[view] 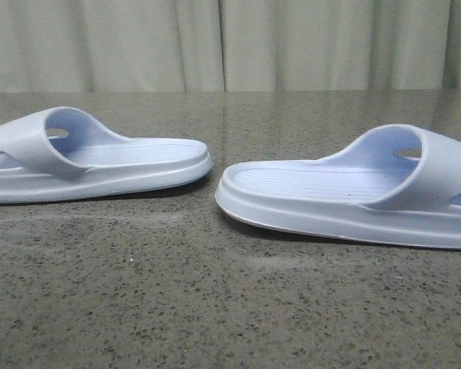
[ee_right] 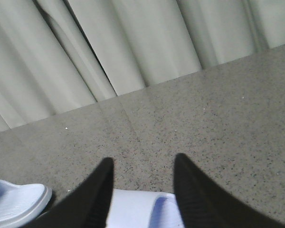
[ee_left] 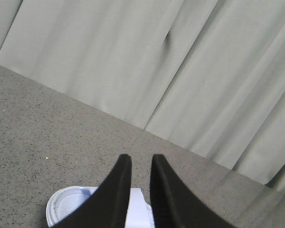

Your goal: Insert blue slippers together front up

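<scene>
A: Two pale blue-white foam slide sandals sit flat on the speckled grey stone counter [view: 230, 307], heel ends facing each other across a small gap: the left slipper [view: 92, 161] and the right slipper [view: 353, 196].

B: And over the left one, the left claw [ee_left: 141, 164] hovers with its black fingers nearly together, gripping nothing.

A: The right claw [ee_right: 143, 166] hangs spread wide above the right slipper's strap, pale curtain [view: 230, 42] behind.

Left pincer [ee_left: 141, 164] has its black fingers nearly closed, a narrow gap between; right pincer [ee_right: 143, 166] is spread wide.
</scene>
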